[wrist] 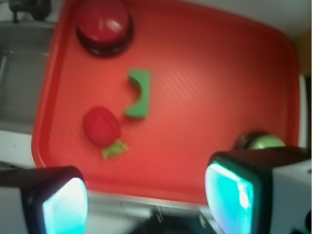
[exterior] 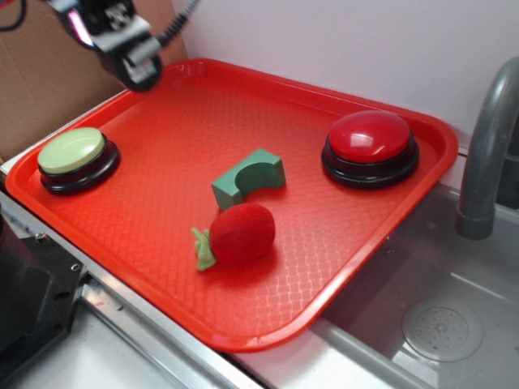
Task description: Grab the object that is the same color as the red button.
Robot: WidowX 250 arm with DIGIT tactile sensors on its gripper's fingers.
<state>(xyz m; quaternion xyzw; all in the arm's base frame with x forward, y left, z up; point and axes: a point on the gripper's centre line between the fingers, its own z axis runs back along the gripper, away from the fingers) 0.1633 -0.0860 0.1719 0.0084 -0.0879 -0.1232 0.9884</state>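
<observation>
**Supervisor:** Where are you on the grab?

**Me:** At the start, by my reading. My pincer [exterior: 139, 71] hangs high over the far corner of the red tray [exterior: 162, 146], on the pale green button's [exterior: 73, 151] side, well apart from everything I need. In the wrist view the two fingers [wrist: 53, 202] stand wide apart with nothing between them, so it is spread and empty.

**Supervisor:** And the target?

**Me:** The red button [exterior: 371, 138] sits toward the tray's sink-side edge. The thing matching its colour is the fuzzy red strawberry [exterior: 242, 232], lying on its side on the tray, just beside the green arch block [exterior: 247, 180] on the near side, close but I can't say whether they touch. Its leafy green end [exterior: 203, 250] points away from the red button, toward the tray's near rim.

**Supervisor:** What's left, then?

**Me:** Nearly all of it, I'd judge: carry the pincer across the tray to above the strawberry, come down, close on the plush body, lift. I'd want to straddle the strawberry without nudging the arch block, since the two sit so close.
</observation>
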